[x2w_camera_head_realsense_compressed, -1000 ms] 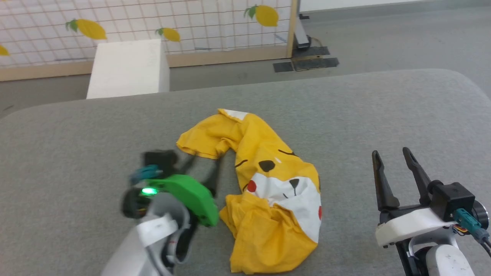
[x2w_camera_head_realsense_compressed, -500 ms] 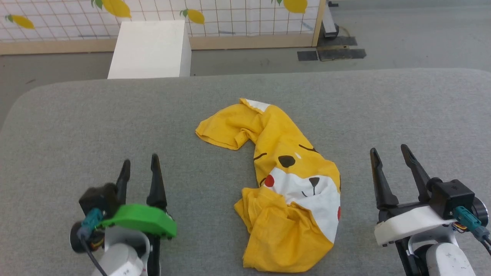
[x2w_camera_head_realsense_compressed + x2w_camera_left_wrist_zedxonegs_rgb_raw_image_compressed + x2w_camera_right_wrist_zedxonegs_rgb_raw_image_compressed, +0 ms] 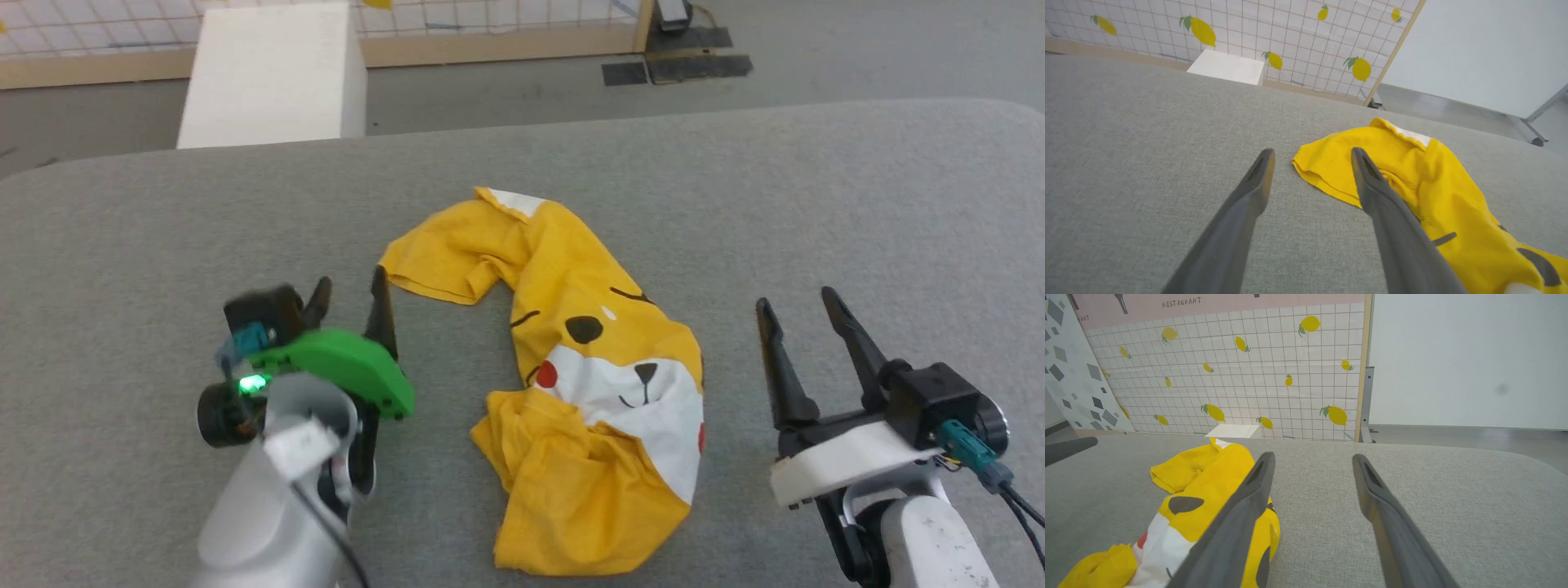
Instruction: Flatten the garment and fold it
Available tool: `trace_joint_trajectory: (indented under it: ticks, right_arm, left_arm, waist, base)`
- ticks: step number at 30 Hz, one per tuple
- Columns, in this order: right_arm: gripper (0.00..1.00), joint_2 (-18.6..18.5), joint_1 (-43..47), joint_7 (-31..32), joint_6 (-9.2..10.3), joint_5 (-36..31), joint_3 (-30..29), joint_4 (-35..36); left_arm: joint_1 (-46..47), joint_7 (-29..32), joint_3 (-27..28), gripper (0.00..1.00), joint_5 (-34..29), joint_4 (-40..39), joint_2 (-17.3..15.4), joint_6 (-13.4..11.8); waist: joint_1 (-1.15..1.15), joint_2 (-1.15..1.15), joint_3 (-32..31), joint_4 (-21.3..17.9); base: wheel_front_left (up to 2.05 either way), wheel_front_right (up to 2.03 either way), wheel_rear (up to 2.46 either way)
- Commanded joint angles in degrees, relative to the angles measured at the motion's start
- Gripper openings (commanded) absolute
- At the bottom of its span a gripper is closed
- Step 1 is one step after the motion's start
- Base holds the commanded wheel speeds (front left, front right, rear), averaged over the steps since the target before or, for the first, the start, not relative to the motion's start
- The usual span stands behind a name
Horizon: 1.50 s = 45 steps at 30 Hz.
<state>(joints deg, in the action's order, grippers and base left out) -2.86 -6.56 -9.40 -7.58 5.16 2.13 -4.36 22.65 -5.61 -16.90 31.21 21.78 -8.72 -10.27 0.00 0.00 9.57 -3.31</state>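
Note:
The garment (image 3: pixel 584 384), a mustard-yellow T-shirt with a white face patch, red dots and a black nose, lies crumpled in the middle of the grey table (image 3: pixel 131 245). My left gripper (image 3: pixel 353 287) stands open just left of the shirt's far sleeve, with nothing between its fingers. In the left wrist view the sleeve hem of the garment (image 3: pixel 1404 163) lies right in front of the open left gripper (image 3: pixel 1311 154). My right gripper (image 3: pixel 796 298) is open and empty to the right of the shirt. In the right wrist view the garment (image 3: pixel 1208 473) lies left of the right gripper (image 3: pixel 1312 457).
A white box (image 3: pixel 273 73) stands on the floor beyond the table's far edge. Behind it runs a gridded white backdrop with lemon prints (image 3: pixel 1241 384) on a wooden frame. Bare grey tabletop surrounds the shirt on all sides.
My left gripper has swung out to the left and come back beside the shirt's sleeve. The head camera has shifted. The shirt has not moved; the right gripper has moved slightly.

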Motion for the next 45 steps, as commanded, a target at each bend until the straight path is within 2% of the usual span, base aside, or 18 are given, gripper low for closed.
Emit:
trace_joint_trajectory:
  ticks: [1,5,10,14,17,18,19,20,23,27,29,33,36,42,43,44,45]
  right_arm:
    - [1.0,0.0,-1.3,-0.5,0.09,0.6,0.5,-0.3]
    - [1.0,0.0,-2.3,-1.3,0.09,1.3,1.7,-1.3]
    - [1.0,0.0,-3.4,-2.2,0.09,2.2,3.2,-2.7]
    - [1.0,0.0,-3.5,-2.9,0.09,2.5,3.1,-3.7]
    - [1.0,0.0,-3.6,-3.3,0.09,2.5,3.1,-4.3]
    - [1.0,0.0,-3.5,-3.4,0.09,2.5,3.0,-4.5]
    - [1.0,0.0,-3.5,-3.5,0.09,2.4,2.8,-4.6]
    - [1.0,0.0,-3.4,-3.5,0.09,2.3,2.6,-4.8]
    - [1.0,0.0,-3.2,-3.6,0.09,2.0,2.3,-5.1]
    - [1.0,0.0,-2.8,-3.5,0.09,1.5,1.8,-5.1]
    - [1.0,0.0,-2.5,-3.4,0.09,1.4,1.4,-5.0]
    - [1.0,0.0,-1.4,-3.0,0.09,1.1,1.0,-4.8]
    - [1.0,0.0,-0.5,-2.6,0.09,1.0,0.3,-4.5]
    - [1.0,0.0,0.5,-1.8,0.09,1.0,-0.5,-3.4]
    - [1.0,0.0,0.6,-1.6,0.09,0.9,-0.5,-3.3]
    - [1.0,0.0,0.6,-1.3,0.09,0.9,-0.4,-3.3]
    - [1.0,0.0,0.7,-1.1,0.09,0.8,-0.3,-3.2]
  left_arm:
    - [2.6,1.9,0.4,1.0,0.5,2.2,0.1,-1.1]
    - [9.1,6.1,0.9,1.0,0.1,8.8,-0.6,-3.3]
    - [13.8,11.5,1.1,1.0,0.3,16.4,-2.3,-4.6]
    - [15.9,15.8,0.4,1.0,0.7,20.3,-2.9,-4.0]
    - [16.0,20.4,-0.8,1.0,1.5,22.7,-2.7,-2.3]
    - [15.8,21.6,-1.1,0.55,2.0,23.1,-2.5,-1.3]
    - [15.6,22.0,-1.2,0.36,2.4,23.1,-2.3,-0.6]
    - [15.3,21.7,-1.5,0.0,2.6,22.9,-2.2,0.4]
    - [14.0,17.4,-1.3,0.0,3.0,21.6,-1.6,2.2]
    - [11.2,6.9,0.7,0.0,3.4,17.9,-1.1,2.7]
    - [8.7,2.9,2.1,0.0,4.0,15.5,-1.2,2.6]
    - [1.7,-2.3,5.6,0.0,5.0,8.6,-3.4,0.7]
    - [-5.2,-2.6,8.6,0.0,6.1,2.2,-6.0,-1.8]
    - [-18.2,3.7,12.2,0.0,9.0,-6.2,-9.5,-6.3]
    - [-19.7,5.2,12.1,0.2,9.4,-6.8,-9.4,-7.0]
    - [-21.3,6.6,11.8,0.99,9.7,-7.8,-9.4,-7.4]
    - [-22.1,6.9,12.1,1.0,10.3,-8.7,-9.1,-7.6]
  waist:
    - [0.0,0.0,2.4,-2.8]
    - [0.0,0.0,4.4,-5.5]
    - [0.0,0.0,6.2,-8.7]
    - [0.0,0.0,7.1,-9.9]
    - [0.0,0.0,7.2,-10.1]
    - [0.0,0.0,7.0,-9.9]
    - [0.0,0.0,6.8,-9.7]
    - [0.0,0.0,6.5,-9.3]
    - [0.0,0.0,5.2,-7.8]
    - [0.0,0.0,2.9,-5.1]
    - [0.0,0.0,1.7,-3.5]
    - [0.0,0.0,-0.6,-0.5]
    - [0.0,0.0,-1.7,1.8]
    - [0.0,0.0,-2.3,4.9]
    - [0.0,0.0,-2.3,5.2]
    - [0.0,0.0,-2.4,5.5]
    - [0.0,0.0,-2.4,5.8]
  base:
    - [0.0,0.0,0.0]
    - [0.0,0.0,0.0]
    - [0.0,0.0,0.0]
    - [0.0,0.0,0.0]
    - [0.0,0.0,0.0]
    - [0.0,0.0,0.0]
    - [0.0,0.0,0.0]
    - [0.0,0.0,0.0]
    - [0.0,0.0,0.0]
    - [0.0,0.0,0.0]
    - [0.0,0.0,0.0]
    - [0.0,0.0,0.0]
    - [0.0,0.0,0.0]
    - [0.0,0.0,0.0]
    - [0.0,0.0,0.0]
    - [0.0,0.0,0.0]
    - [0.0,0.0,0.0]
